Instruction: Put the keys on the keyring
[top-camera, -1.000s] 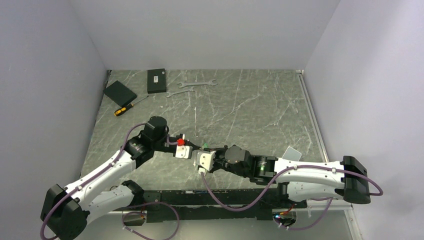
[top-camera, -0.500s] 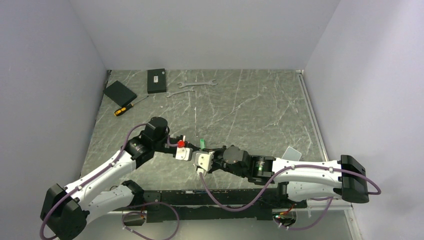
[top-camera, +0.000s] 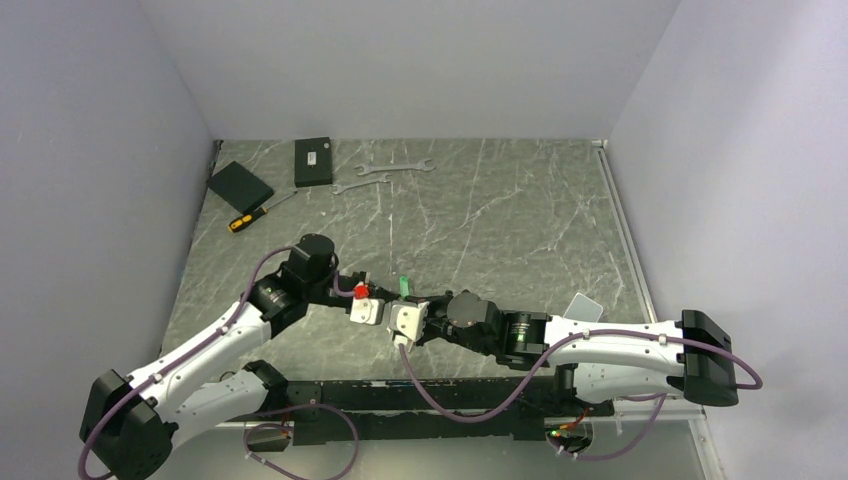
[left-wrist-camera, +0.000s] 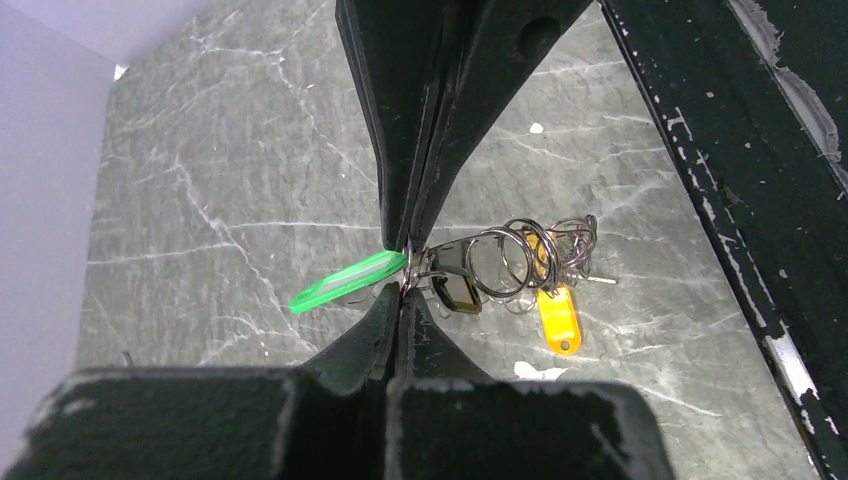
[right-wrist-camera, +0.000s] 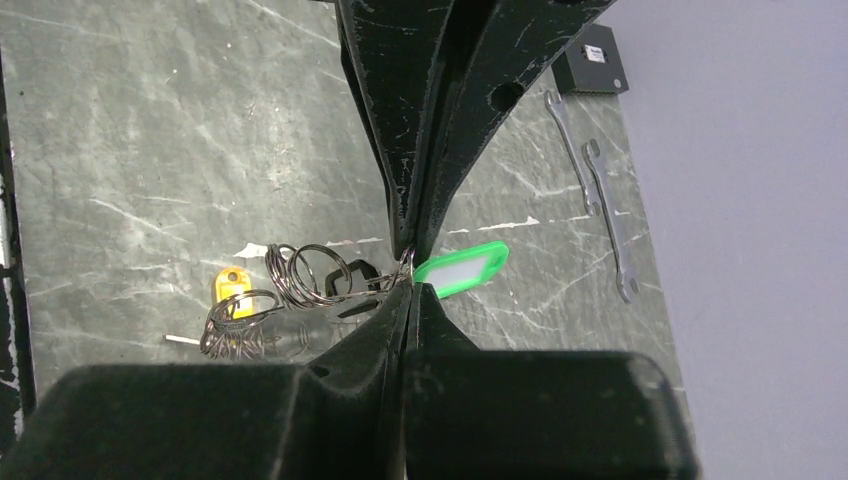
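Black box (top-camera: 313, 162) at the tabletop's far-left corner, closed, contents not visible. Flat black pad (top-camera: 240, 184) lies beside it, nearer the left edge.

Both arms reach in from the near edge and meet left of centre, close to that edge. Left gripper (left-wrist-camera: 405, 268): jaws pressed together, tips pinching the metal at the head of the green tag. Right gripper (right-wrist-camera: 412, 265): jaws pressed together too, pinching the same spot from the opposite side. Keyring (left-wrist-camera: 512, 255), a tangle of thin wire loops, sits just beyond the tips, on the far side of the pinch from the tag. Keys (left-wrist-camera: 372, 272) are right at the jaw tips of both grippers, with the green tag sticking out sideways from the pinch, clear of the fingers. Cannot tell whether a ring wire is caught in either pinch as well. Black-headed key (left-wrist-camera: 457, 288) and yellow tag (left-wrist-camera: 558, 318) hang among the loops. The bunch is off the surface.

Walls (top-camera: 400, 60) plain pale lilac on three sides. Tabletop (top-camera: 500, 220) is dark grey-green marble with white veins. Two silver wrenches (top-camera: 397, 167) near the far edge, right of the box. Yellow-handled screwdriver (top-camera: 255, 212) by the pad. Pale card (top-camera: 583, 305) near the right edge.
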